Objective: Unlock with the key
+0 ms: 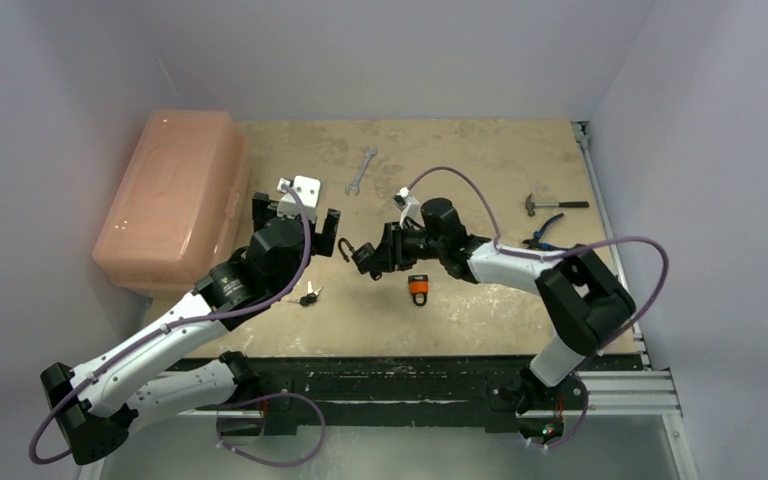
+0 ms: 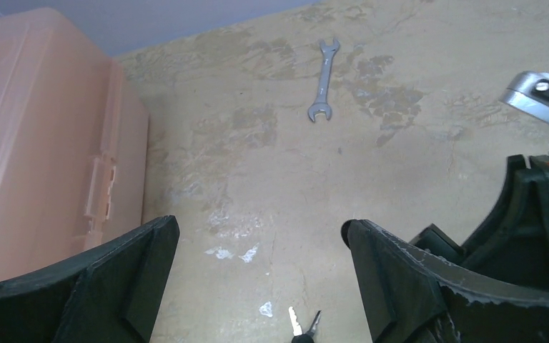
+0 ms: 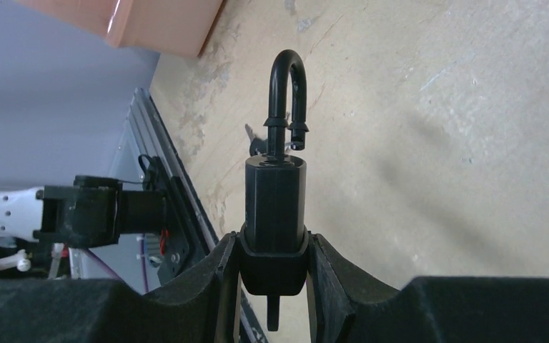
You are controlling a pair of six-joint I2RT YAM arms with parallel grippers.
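In the right pincer (image 3: 274,246) is clamped a black padlock (image 3: 275,204), shackle (image 3: 288,75) open; left pincer (image 2: 257,232) gapes wide.

Soft, even light is falling from above, casting only faint shadows on the counter (image 1: 480,150). Small glare spots are showing on the pink box (image 1: 175,190). The left claw's near fingers (image 2: 114,286) are showing dark, with little detail

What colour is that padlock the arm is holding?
The padlock is all black; clearest in the right wrist view.
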